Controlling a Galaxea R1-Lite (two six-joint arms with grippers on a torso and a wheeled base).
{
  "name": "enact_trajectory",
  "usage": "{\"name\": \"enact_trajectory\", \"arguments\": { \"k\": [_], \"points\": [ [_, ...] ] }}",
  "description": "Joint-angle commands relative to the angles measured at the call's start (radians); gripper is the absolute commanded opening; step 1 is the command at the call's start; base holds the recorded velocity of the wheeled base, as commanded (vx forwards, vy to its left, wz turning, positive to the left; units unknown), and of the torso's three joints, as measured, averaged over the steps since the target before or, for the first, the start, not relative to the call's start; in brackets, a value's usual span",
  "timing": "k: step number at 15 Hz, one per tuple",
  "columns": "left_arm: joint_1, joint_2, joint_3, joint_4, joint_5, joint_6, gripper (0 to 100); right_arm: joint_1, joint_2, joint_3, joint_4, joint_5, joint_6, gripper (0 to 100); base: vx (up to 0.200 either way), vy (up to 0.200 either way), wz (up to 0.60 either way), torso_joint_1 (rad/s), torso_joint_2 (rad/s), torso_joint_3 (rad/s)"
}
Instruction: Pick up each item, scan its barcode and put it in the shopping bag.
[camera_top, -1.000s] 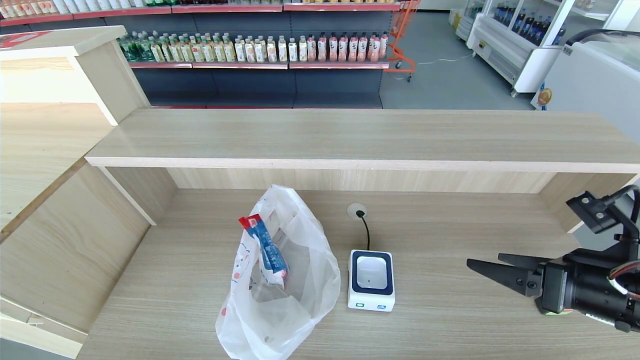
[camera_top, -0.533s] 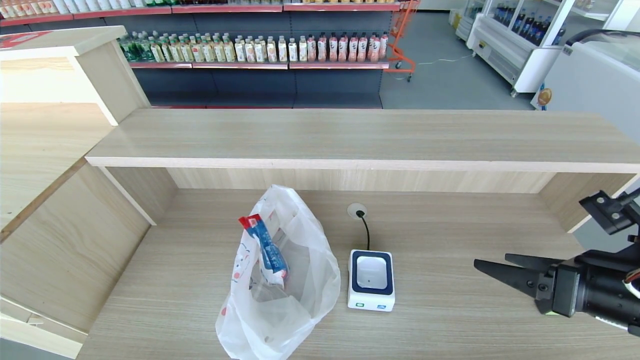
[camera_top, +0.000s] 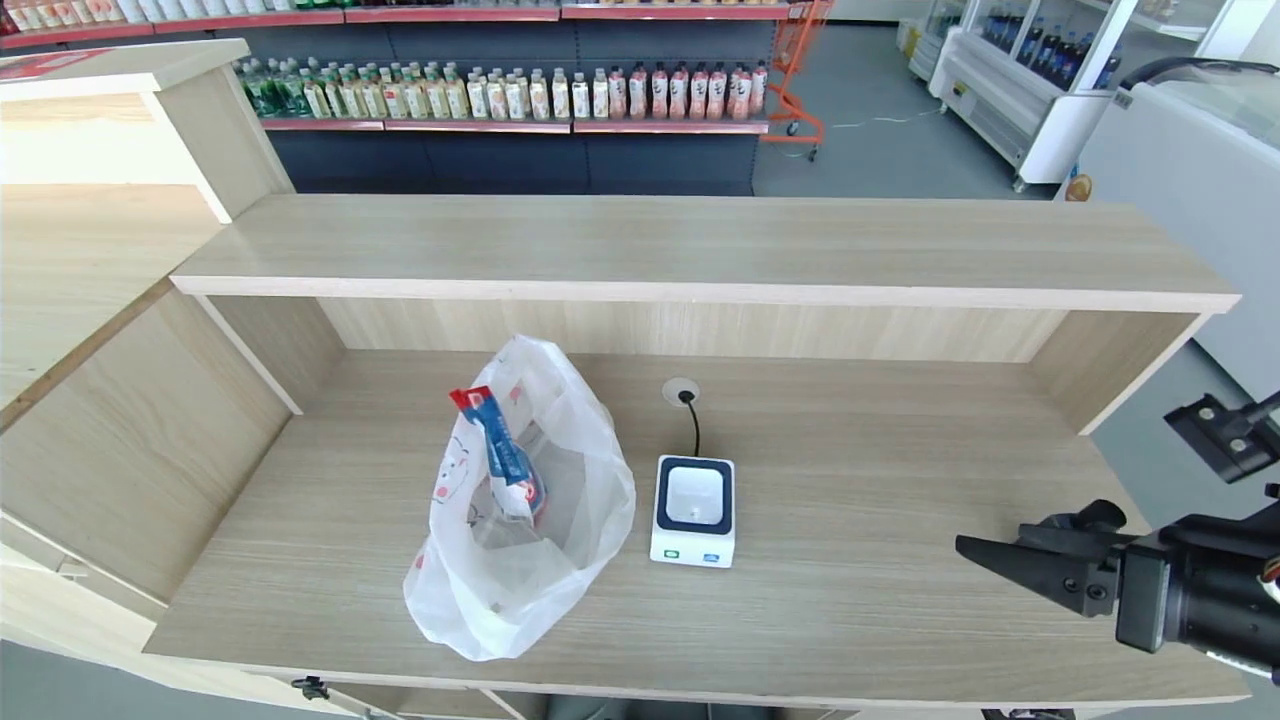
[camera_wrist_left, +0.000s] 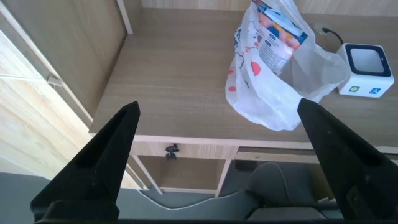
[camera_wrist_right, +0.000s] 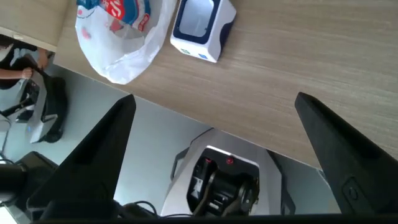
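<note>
A white bag (camera_top: 450, 560) is seen standing open on the counter (camera_top: 880, 530), left of its middle. A red, blue and white packet (camera_top: 498, 450) is held inside it, tilted, with its red top end raised above the far left part of the rim. Whether its lower end reaches the bag's bottom cannot quite be told through the plastic. The scanner (camera_top: 692, 505) is set just beside the bag on the right, with its window turned upward. A black cable (camera_top: 694, 425) is led from its far side into a round hole in the counter.

The right gripper (camera_top: 990, 545) is held over the counter's right end, pointed towards the scanner and well apart from it. Its fingers are spread wide, and nothing is gripped between them. The left gripper (camera_wrist_left: 217, 107) is held off the counter's near left edge. Its fingers are likewise spread and empty, and the bag is seen beyond them. Rows of bottles (camera_top: 500, 95) are ranged on shop shelves behind the counter.
</note>
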Motion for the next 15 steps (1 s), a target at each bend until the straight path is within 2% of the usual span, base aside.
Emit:
{"name": "enact_trajectory", "arguments": {
  "k": [1,2,8,10,12,13,15],
  "points": [
    [0.0,0.0,0.0,-0.001,0.0,-0.001,100,-0.011,-0.014,-0.001,0.007,-0.009,0.0,100,0.0,0.0,0.0,0.0,0.0,0.0],
    [0.0,0.0,0.0,-0.001,0.0,-0.001,100,-0.025,-0.014,-0.001,0.008,-0.02,0.0,100,0.0,0.0,0.0,0.0,0.0,0.0],
    [0.0,0.0,0.0,-0.001,0.0,0.004,100,-0.175,0.006,-0.007,0.071,-0.043,-0.047,100,0.0,-0.2,0.0,0.0,0.0,0.006],
    [0.0,0.0,0.0,-0.001,0.0,0.002,100,-0.269,0.041,-0.009,0.116,-0.095,-0.155,100,0.0,-0.2,0.0,0.022,0.01,0.0],
    [0.0,0.0,0.0,-0.001,0.0,0.002,100,-0.373,0.109,-0.01,0.126,-0.213,-0.304,100,0.0,-0.2,0.0,0.0,0.0,0.005],
    [0.0,0.0,0.0,-0.001,0.0,0.001,100,-0.388,0.125,-0.01,0.125,-0.234,-0.343,100,0.0,-0.2,0.0,-0.012,0.0,0.002],
    [0.0,0.0,0.0,-0.001,0.0,0.002,100,-0.394,0.185,-0.024,0.126,-0.268,-0.435,100,0.0,0.0,0.0,0.0,0.0,0.0]
  ]
}}
